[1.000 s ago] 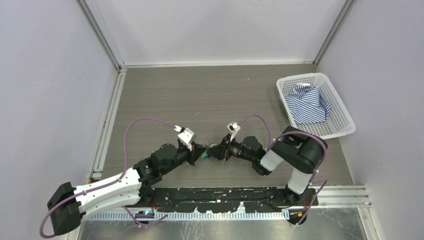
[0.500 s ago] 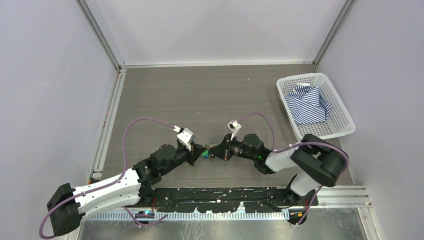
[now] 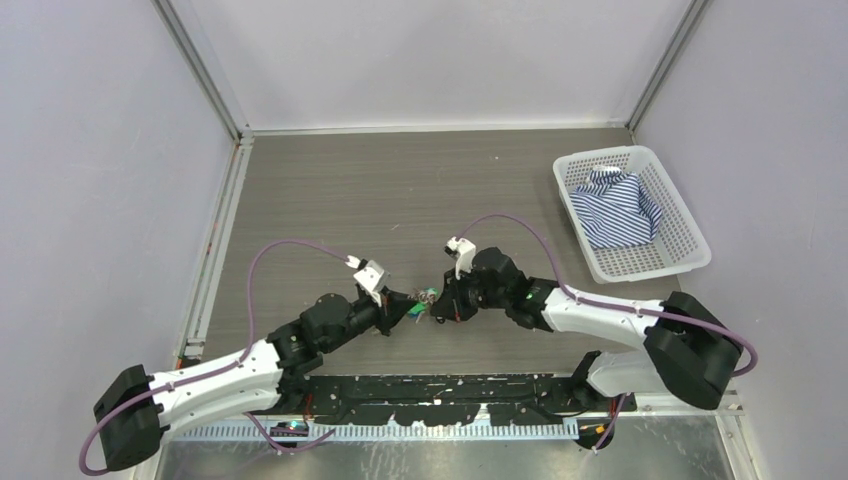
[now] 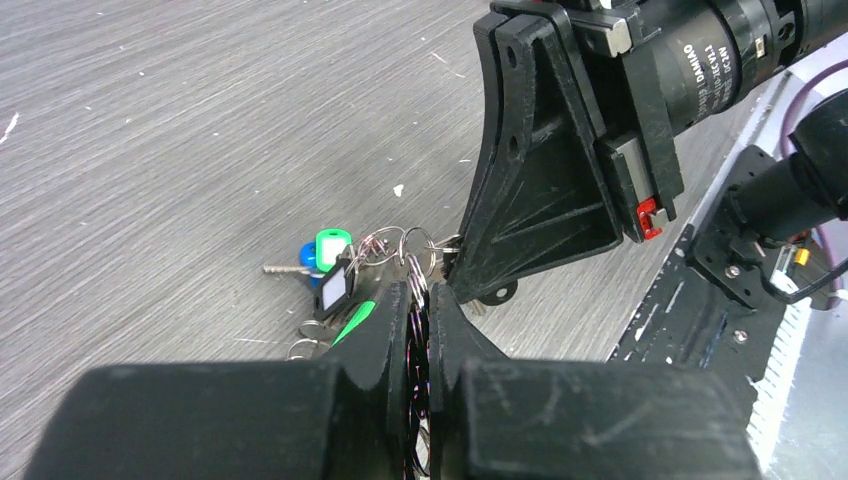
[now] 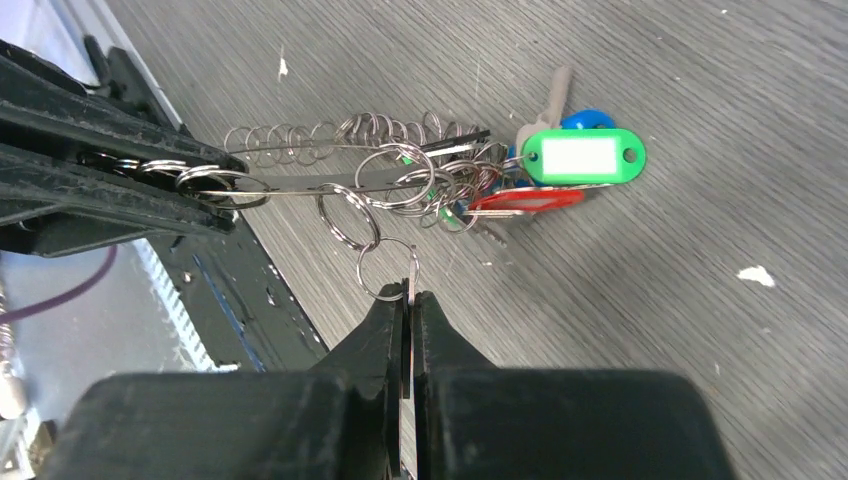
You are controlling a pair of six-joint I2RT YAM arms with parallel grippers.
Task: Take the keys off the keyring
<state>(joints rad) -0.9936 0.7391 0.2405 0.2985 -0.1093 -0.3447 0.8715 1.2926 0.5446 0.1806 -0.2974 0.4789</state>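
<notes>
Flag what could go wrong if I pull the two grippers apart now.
The right gripper pinches only the edge of a small ring; it may slip out under tension.
That ring hangs in a chain off the keyring, which the left gripper clamps; pulling may drag the whole bunch of keys rather than free one.
The two grippers sit nearly nose to nose, so a twist could make them collide.

A white plastic basket [image 3: 690, 225] sits at the far right of the grey wood-grain bench [image 3: 400, 190], holding a crumpled blue-and-white striped shirt [image 3: 620, 208]; small white specks dot the bench
</notes>
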